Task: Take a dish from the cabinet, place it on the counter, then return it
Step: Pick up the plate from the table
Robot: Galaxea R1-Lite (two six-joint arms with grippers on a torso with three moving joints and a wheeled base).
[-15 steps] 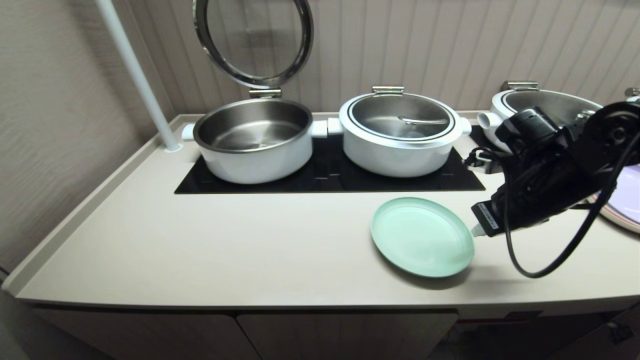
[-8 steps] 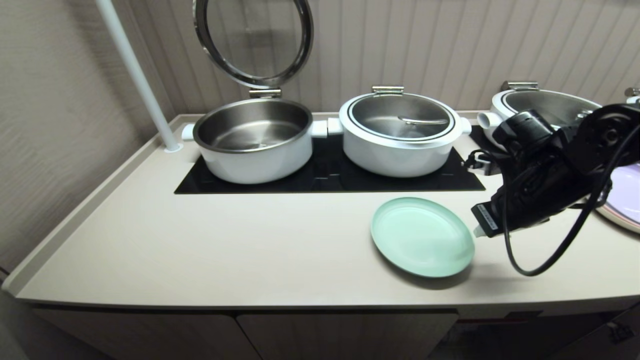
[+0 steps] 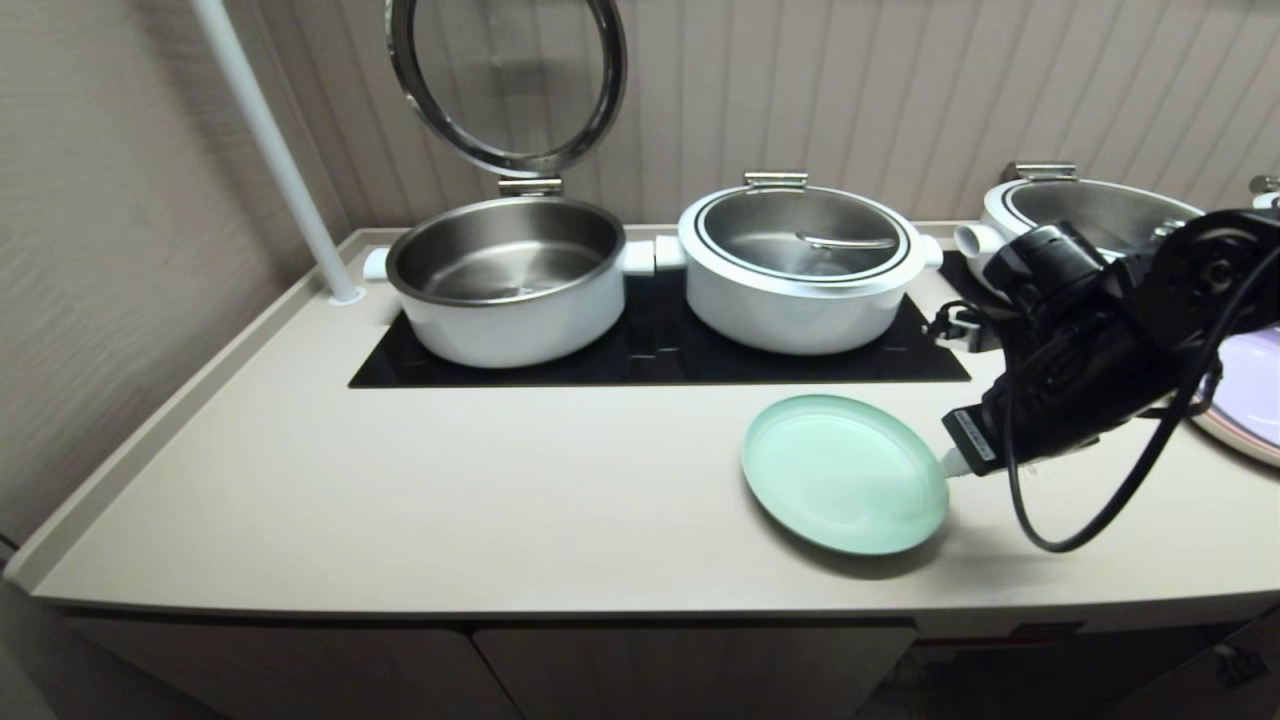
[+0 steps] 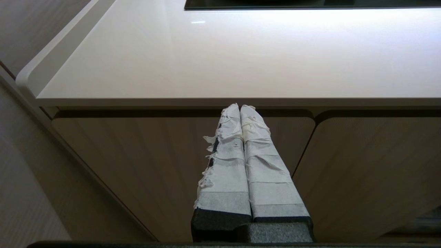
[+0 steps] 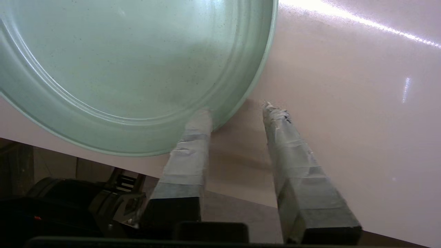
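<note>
Our right claw (image 5: pixel 237 110) is opening at the rim of the dish (image 3: pixel 843 472), which lies flat on the table (image 3: pixel 450 490); set-down looks done, returning it remains. Left claw (image 4: pixel 241 112) clenched.

Left pincer (image 4: pixel 240 107) hangs low in front of the unit, its two tape-wrapped fingers (image 4: pixel 225 172) pressed flat together, tape fraying along one edge. The tips point at the front edge of the cream surface (image 4: pixel 220 62), which stretches away above them, glossy and bright. A strip of black cooktop (image 4: pixel 310 3) shows at its far side. Below the edge sit two ribbed doors (image 4: pixel 137 165), a dark seam between them just beside the fingers.
</note>
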